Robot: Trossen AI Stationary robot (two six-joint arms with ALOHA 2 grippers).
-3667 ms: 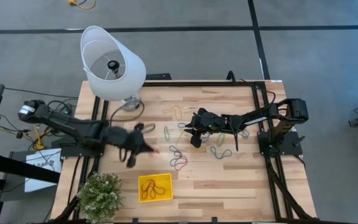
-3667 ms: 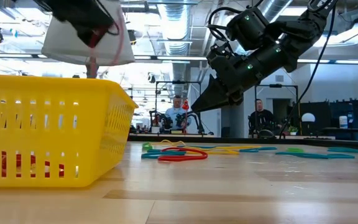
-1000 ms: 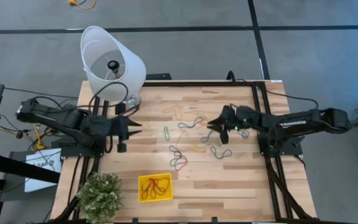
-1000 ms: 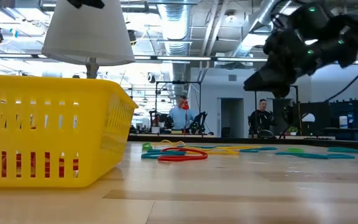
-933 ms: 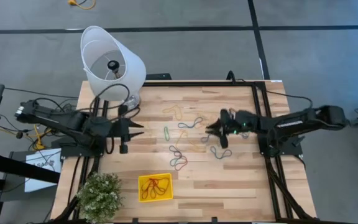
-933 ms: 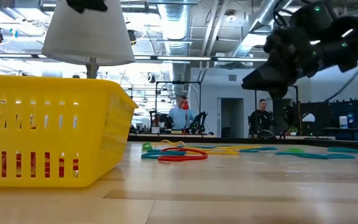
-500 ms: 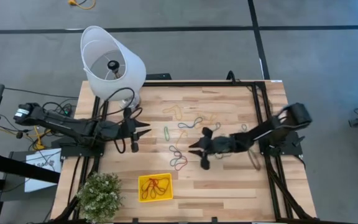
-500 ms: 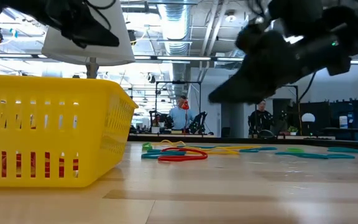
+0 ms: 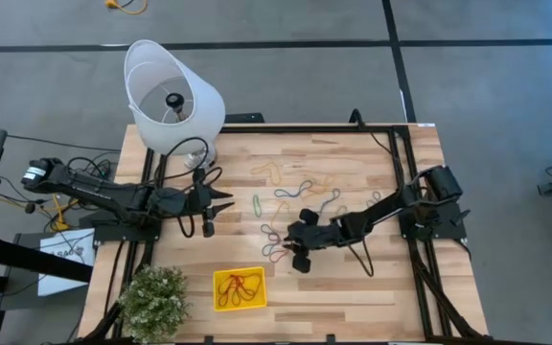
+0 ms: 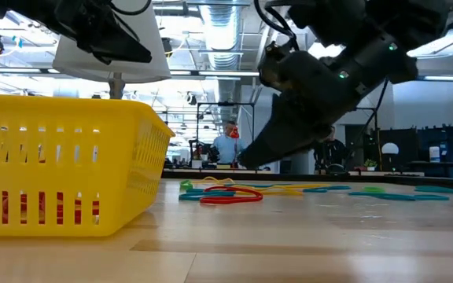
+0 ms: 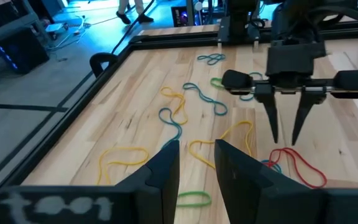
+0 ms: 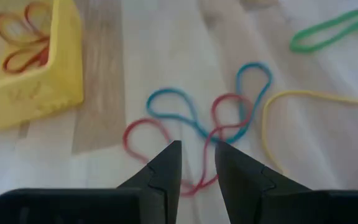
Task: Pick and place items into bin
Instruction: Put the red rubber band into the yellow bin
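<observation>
Our right gripper (image 9: 288, 241), jaws slightly parted and empty, hovers mid-frame over the red band (image 12: 143, 134), probably lining up a grab; left gripper (image 9: 220, 203), also slightly open, waits center-left.

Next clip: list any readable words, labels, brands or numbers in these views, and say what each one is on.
None can be read.
White sheet beside the table's left edge: dark print, too small to read.
Left gripper: pale marking on its body, blurred beyond reading.
Yellow bin, lampshade, rubber bands: no text.
</observation>
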